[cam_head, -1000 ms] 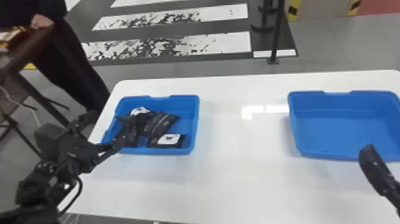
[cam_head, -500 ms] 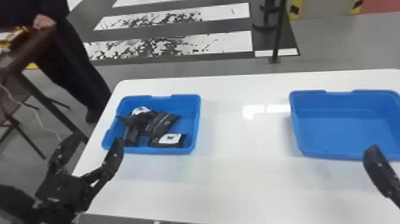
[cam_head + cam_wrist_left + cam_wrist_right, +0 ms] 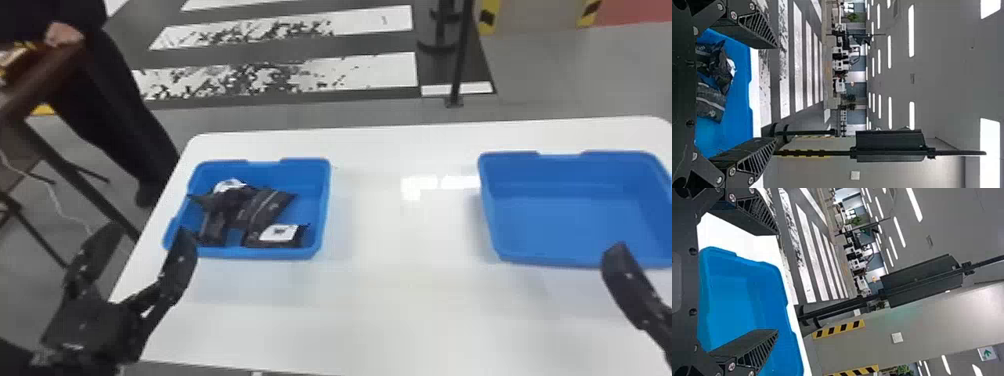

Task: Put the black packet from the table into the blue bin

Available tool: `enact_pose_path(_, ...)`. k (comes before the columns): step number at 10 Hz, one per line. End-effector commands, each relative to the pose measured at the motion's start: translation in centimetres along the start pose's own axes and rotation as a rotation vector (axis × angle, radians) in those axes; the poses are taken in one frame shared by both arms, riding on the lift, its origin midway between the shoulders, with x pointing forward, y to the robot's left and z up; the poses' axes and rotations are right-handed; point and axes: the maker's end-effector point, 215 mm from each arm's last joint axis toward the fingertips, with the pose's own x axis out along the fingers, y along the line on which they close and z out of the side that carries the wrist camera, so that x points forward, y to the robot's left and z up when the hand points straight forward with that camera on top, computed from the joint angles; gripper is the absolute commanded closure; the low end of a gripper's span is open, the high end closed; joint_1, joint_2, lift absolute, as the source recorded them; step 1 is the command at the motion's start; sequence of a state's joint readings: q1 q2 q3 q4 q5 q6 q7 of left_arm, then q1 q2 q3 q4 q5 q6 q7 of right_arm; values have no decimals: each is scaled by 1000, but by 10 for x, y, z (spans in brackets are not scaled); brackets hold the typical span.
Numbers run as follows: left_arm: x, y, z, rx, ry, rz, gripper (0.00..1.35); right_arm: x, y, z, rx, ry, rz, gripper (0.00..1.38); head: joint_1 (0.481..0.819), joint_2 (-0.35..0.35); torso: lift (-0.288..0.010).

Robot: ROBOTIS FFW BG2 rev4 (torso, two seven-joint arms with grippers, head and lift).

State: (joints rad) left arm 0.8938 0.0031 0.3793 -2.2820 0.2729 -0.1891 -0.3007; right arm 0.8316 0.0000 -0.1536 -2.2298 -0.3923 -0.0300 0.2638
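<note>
Several black packets (image 3: pixel 267 207), two with white labels, lie in the left blue bin (image 3: pixel 322 220); the same packets (image 3: pixel 711 102) show in the left wrist view. My left gripper (image 3: pixel 145 232) stands open and holds nothing, at the bin's near left corner in the head view; in its wrist view the left gripper (image 3: pixel 777 94) has its fingers wide apart. At the right edge, one finger of my right gripper (image 3: pixel 617 250) shows by the near rim of the right blue bin (image 3: pixel 575 259). The right gripper (image 3: pixel 778 284) is open and holds nothing in its wrist view.
Both bins stand on a white table (image 3: pixel 400 310), with a wide stretch of tabletop between them. Beyond the far edge is a thin black post (image 3: pixel 460 55). A brown table (image 3: pixel 30 85) stands at the far left.
My left gripper has drawn back from over the left bin, toward the left and the near side, and its fingers now show spread. The right gripper has hardly moved.
</note>
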Motion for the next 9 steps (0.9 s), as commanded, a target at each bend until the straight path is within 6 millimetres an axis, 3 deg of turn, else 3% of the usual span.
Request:
enact_pose_path(1,2,-6,-3,-31,4,-1,205,0,0,0,-1,1,-1,131,695,160,-110)
enact_pose_path(9,4,-11,-9,-53,19,-10,205,-2,-1,-3,2,8,-3,131,695,141,-110)
